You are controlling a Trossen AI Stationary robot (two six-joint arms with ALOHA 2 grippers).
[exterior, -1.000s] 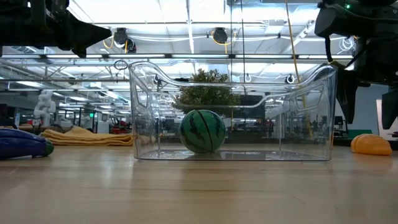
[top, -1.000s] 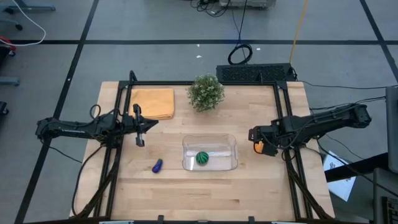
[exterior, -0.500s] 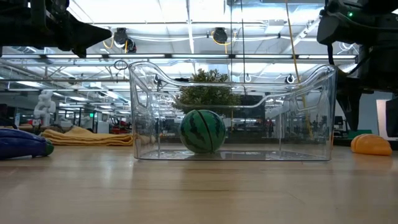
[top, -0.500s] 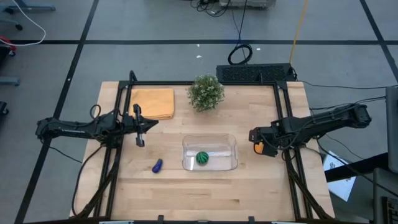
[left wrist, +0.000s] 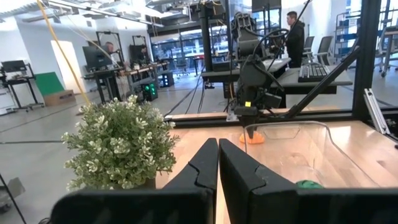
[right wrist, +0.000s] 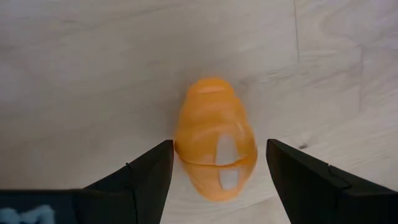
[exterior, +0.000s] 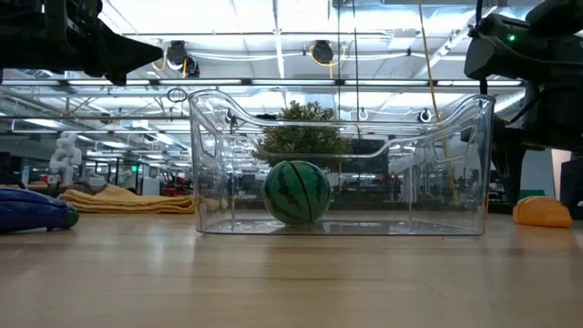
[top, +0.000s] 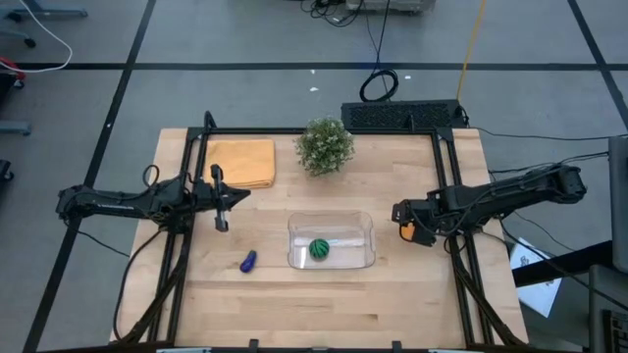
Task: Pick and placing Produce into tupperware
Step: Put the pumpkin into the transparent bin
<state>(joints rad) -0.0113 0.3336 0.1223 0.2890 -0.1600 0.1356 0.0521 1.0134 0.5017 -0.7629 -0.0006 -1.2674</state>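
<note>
The clear tupperware [top: 294, 227] stands mid-table on its flat base, and the green striped ball [top: 319, 249] rests on its floor [exterior: 297, 191]. The purple piece [top: 248, 261] lies on the wood to the container's left. The orange piece [top: 407, 233] lies on the table right of the container. My right gripper [right wrist: 217, 149] hangs over it, open, pointing down, with one finger on either side [top: 408, 227]; I cannot tell whether a finger touches it. My left gripper [left wrist: 217, 162] is shut and hovers left of the container [top: 240, 194], holding nothing.
A bushy potted plant [top: 325, 145] stands behind the container. A folded yellow-orange cloth [top: 241, 162] lies at the far left corner. Black frame rails [top: 196, 176] run along the table's left and right sides. Bare wood lies along the near edge.
In the low view my right gripper has sunk toward the orange piece. The produce, the container and my left arm have kept still.
</note>
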